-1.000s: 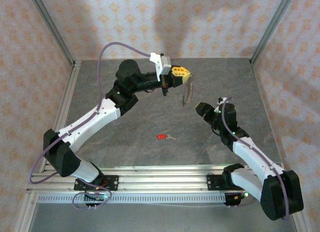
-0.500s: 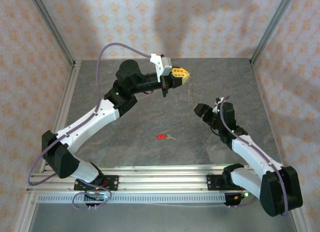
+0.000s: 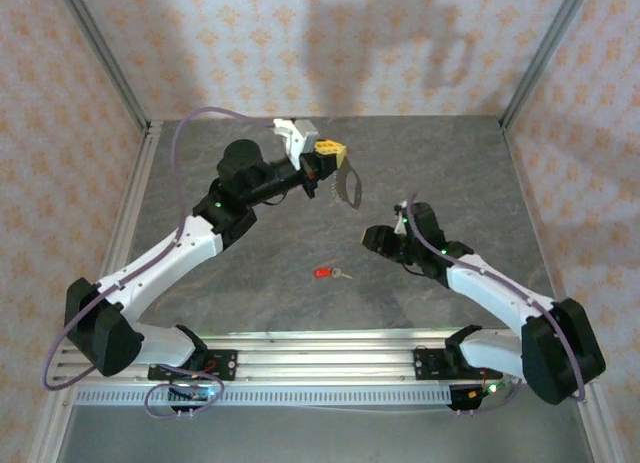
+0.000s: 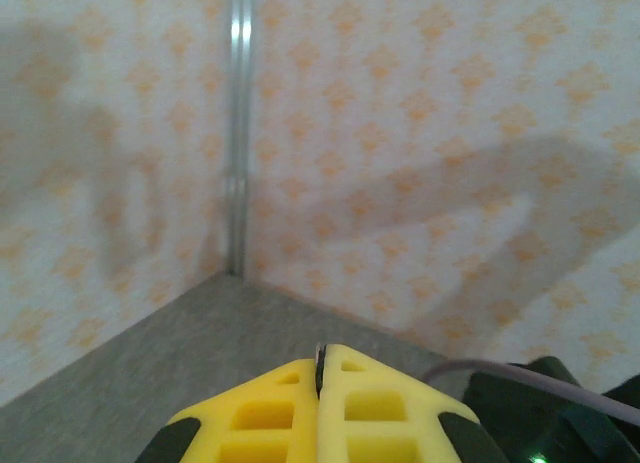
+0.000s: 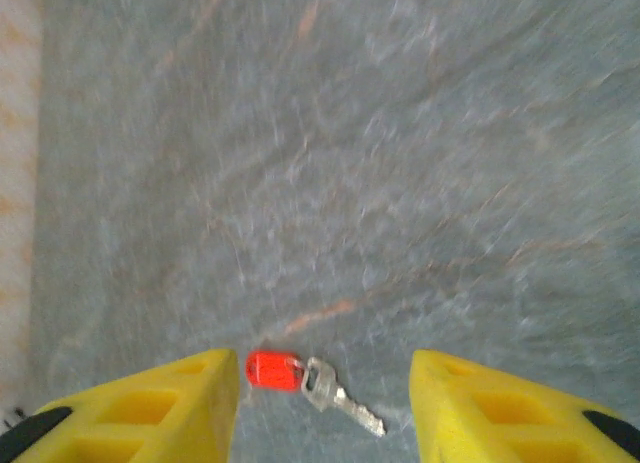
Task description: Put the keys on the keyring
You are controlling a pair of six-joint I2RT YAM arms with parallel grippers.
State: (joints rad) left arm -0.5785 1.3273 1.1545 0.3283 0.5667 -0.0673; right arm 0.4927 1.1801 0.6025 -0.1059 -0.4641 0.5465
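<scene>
**A:** Grey stone-patterned table point(image 3: 270, 293), papered walls. Where's the key?

**B:** The key point(image 5: 280, 371) lies flat on the table, untouched, below the right gripper's point(image 5: 325, 368) parted fingers. The left gripper point(image 3: 333, 153) pinches the keyring point(image 3: 347, 188) aloft.

**A:** Which step?

**B:** Reaching for the key, I'd judge. Next, it should lower and close on the red head.

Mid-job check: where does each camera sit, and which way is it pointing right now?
Top external: above and behind the bases, looking down on the table; both arms show, the keyring hanging from the left gripper.
Left wrist: raised, facing the back wall corner; its shut yellow fingers show.
Right wrist: looking down at the key, framed by the open right gripper.
Top and right wrist share the key.
</scene>
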